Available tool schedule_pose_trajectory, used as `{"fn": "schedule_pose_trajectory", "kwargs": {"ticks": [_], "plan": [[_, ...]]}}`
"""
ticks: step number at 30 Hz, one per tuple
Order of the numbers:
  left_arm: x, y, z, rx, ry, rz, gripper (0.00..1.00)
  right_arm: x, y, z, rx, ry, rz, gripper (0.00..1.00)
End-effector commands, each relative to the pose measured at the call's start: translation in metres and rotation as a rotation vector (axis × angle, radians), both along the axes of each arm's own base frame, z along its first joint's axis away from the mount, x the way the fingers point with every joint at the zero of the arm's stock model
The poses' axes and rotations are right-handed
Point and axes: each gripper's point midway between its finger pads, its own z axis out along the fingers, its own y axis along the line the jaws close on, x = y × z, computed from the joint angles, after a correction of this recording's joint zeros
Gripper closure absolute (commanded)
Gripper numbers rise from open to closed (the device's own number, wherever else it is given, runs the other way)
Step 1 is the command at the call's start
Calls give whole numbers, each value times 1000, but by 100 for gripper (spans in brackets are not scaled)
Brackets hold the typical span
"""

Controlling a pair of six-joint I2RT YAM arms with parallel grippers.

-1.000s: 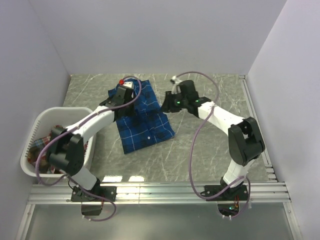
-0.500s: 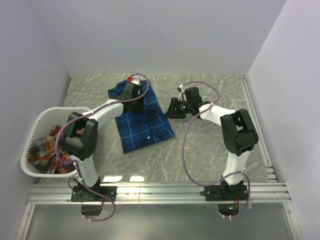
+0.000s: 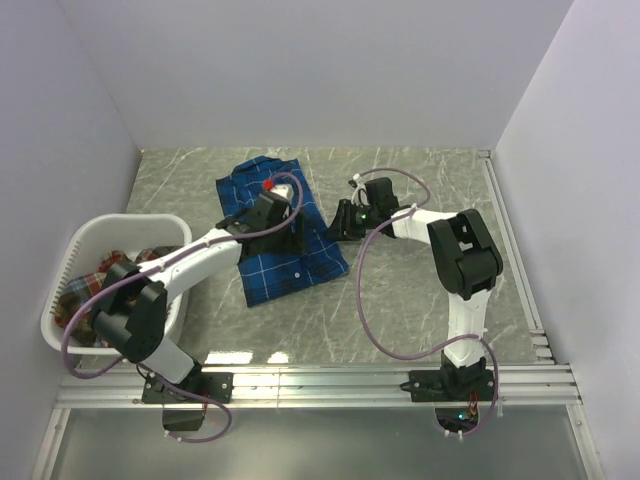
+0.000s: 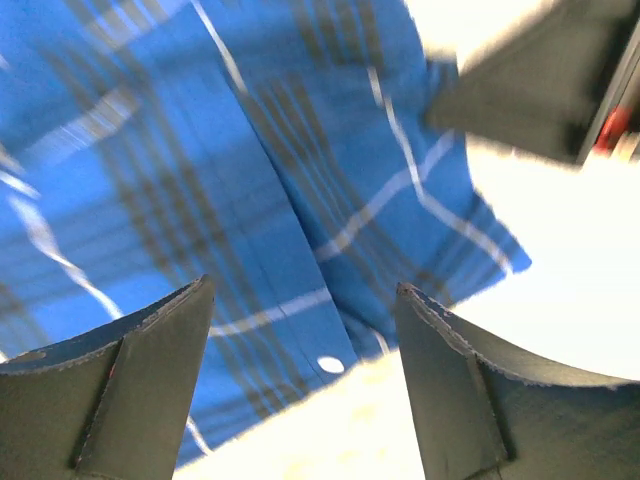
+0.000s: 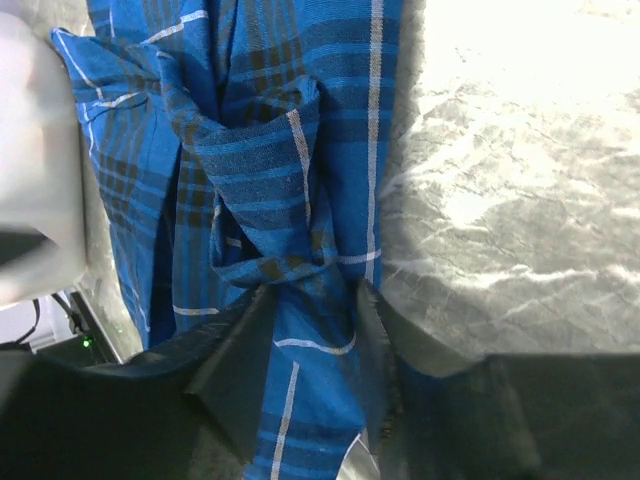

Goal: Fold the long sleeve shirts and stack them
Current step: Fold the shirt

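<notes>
Nearest to the arm bases, on the left, the white laundry basket [image 3: 130,219] holds the red-orange shirt [image 3: 85,300]. It is crumpled and partly hidden by the rim and by the left arm. Further in, the blue shirt [image 3: 290,262] lies about mid-table. In the top view the left wrist covers part of it and the right wrist covers its right edge. The left wrist view shows the left gripper [image 4: 302,292]: jaws wide, nothing between them, over the cloth near 1 white button [image 4: 328,364]. A dark blurred shape in that view's upper right corner is the right gripper. The right wrist view shows the right gripper [image 5: 312,292], narrow and pinching a bunched fold at the shirt's right edge. Bare table [image 3: 430,190] lies open to the right of the shirt, and behind it up to the wall.
</notes>
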Motion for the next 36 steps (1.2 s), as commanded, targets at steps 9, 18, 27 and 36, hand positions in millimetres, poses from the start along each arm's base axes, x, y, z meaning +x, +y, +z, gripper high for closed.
{"fn": "schedule_pose_trajectory", "kwargs": {"ticks": [9, 18, 27, 36], "plan": [[-50, 1, -82, 139, 276, -99, 24, 31, 8, 48, 13, -166, 50, 90], [-62, 9, -102, 190, 331, -135, 24, 53, 6, 50, -41, -188, 37, 91], [-34, -7, -53, 124, 207, -109, 20, 66, -1, 72, -82, -230, 4, 62], [6, 7, 30, 45, 27, 88, 22, 43, -12, 136, -4, -275, -123, 52]]}}
